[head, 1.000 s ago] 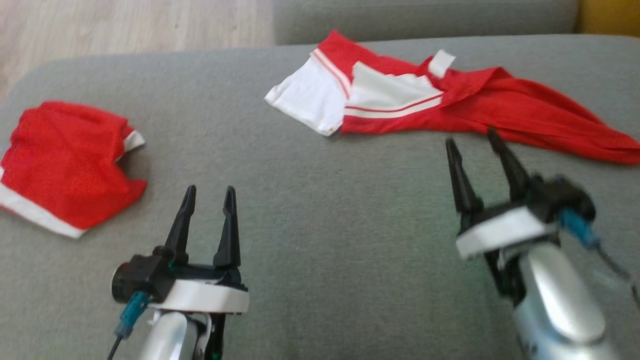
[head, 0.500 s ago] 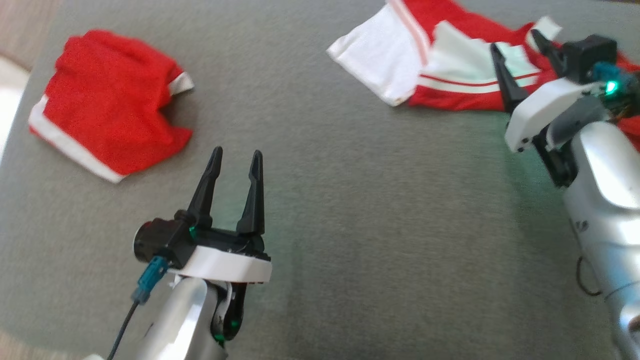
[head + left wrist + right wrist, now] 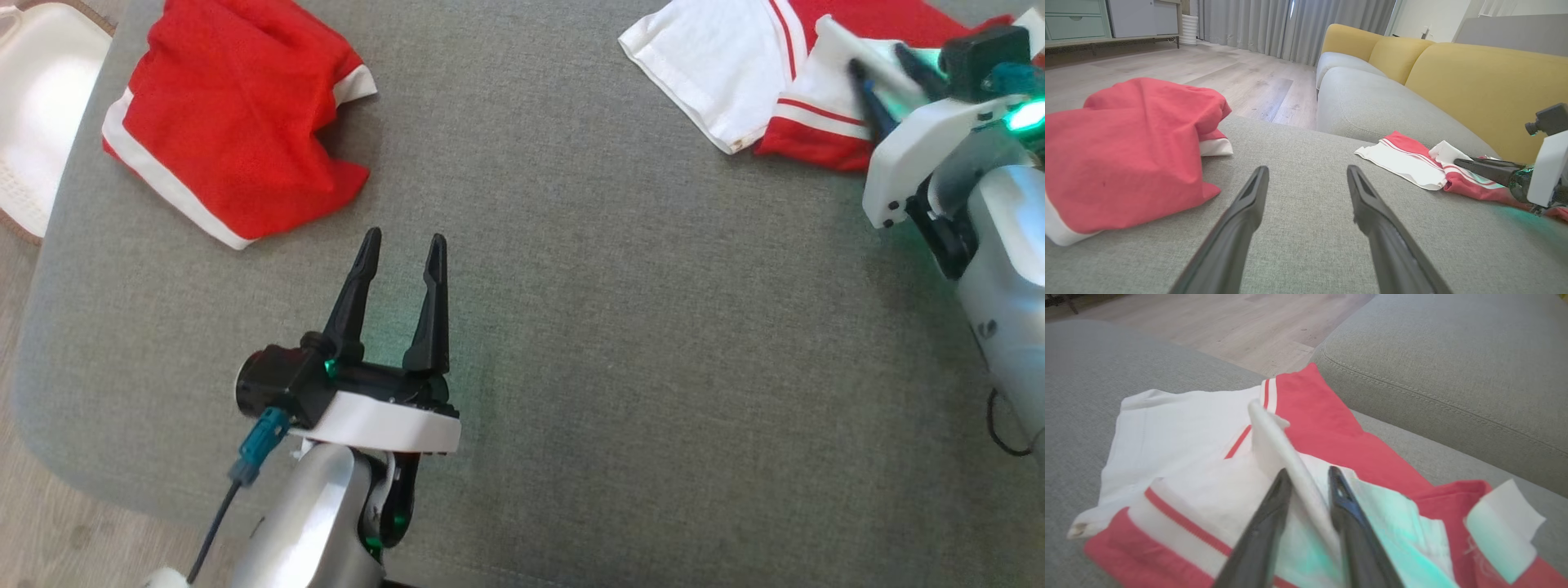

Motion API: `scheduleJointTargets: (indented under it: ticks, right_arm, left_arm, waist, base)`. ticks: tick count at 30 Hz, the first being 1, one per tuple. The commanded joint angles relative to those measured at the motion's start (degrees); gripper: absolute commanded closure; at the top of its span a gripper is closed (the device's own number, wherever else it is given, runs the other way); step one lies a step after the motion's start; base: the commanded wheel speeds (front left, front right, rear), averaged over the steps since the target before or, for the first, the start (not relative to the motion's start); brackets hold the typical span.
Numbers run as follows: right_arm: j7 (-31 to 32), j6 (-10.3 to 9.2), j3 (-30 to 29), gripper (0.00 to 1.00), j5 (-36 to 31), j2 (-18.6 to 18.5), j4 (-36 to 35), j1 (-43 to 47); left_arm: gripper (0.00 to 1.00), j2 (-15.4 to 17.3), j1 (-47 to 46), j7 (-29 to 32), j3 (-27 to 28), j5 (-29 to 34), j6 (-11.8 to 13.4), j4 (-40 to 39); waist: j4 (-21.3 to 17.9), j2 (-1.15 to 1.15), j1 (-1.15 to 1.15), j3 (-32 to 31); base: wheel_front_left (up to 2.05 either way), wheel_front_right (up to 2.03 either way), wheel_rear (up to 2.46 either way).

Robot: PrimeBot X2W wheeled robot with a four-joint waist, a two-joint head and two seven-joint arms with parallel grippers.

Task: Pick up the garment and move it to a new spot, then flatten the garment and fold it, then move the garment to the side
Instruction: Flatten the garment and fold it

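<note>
Pick-up step: right claw (image 3: 1308, 472), narrowed, appears to pinch a raised white fold of the red-and-white garment (image 3: 1175, 428) between its fingers, though blur hides contact. Left claw (image 3: 405, 237) hangs wide, empty. Next calls for a firm close, then a lift.

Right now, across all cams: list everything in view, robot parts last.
red-and-white garment: 1, red with white panels and stripes, spread on the cushion's far right
red garment: 1, red with white trim, bunched on the cushion's far left
grey cushion: 1, grey, under both garments
sofa: 1, grey seat with yellow back, beyond the cushion
white mat: 1, white with brown edge, on the floor left of the cushion
wood floor: 1, pale wood, around the cushion
curtains: grey, far wall
cabinet: 1, pale green drawers, far left
left gripper: 1, dark fingers, open above bare cushion
right gripper: 1, dark fingers, pinching a white fold of the red-and-white garment
</note>
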Motion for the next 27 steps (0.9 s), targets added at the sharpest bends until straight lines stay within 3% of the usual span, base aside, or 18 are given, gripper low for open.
scheduleJointTargets:
  ticks: [1,14,27]
  right_arm:
    - [-1.7,-0.04,1.4,1.0,1.1,0.3,-0.9,-1.0]
    - [-11.2,-0.04,6.8,1.0,3.5,5.9,-4.3,3.9]
    - [-10.2,-0.04,12.5,1.0,0.6,13.3,-17.0,20.2]
  left_arm:
    - [0.0,0.4,-1.7,-0.3,1.5,-0.2,0.4,-1.6]
    - [0.0,0.4,0.9,-0.3,6.2,2.4,-0.2,0.2]
    - [0.0,0.4,5.9,-0.3,13.2,5.7,-1.9,0.5]
  waist:
    - [-0.4,0.0,-0.01,-0.4]
    - [-7.3,0.0,-0.01,-8.1]
    - [-12.4,0.0,-0.01,-16.8]
  base:
    - [0.0,0.0,0.0]
    - [0.0,0.0,0.0]
    - [0.0,0.0,0.0]
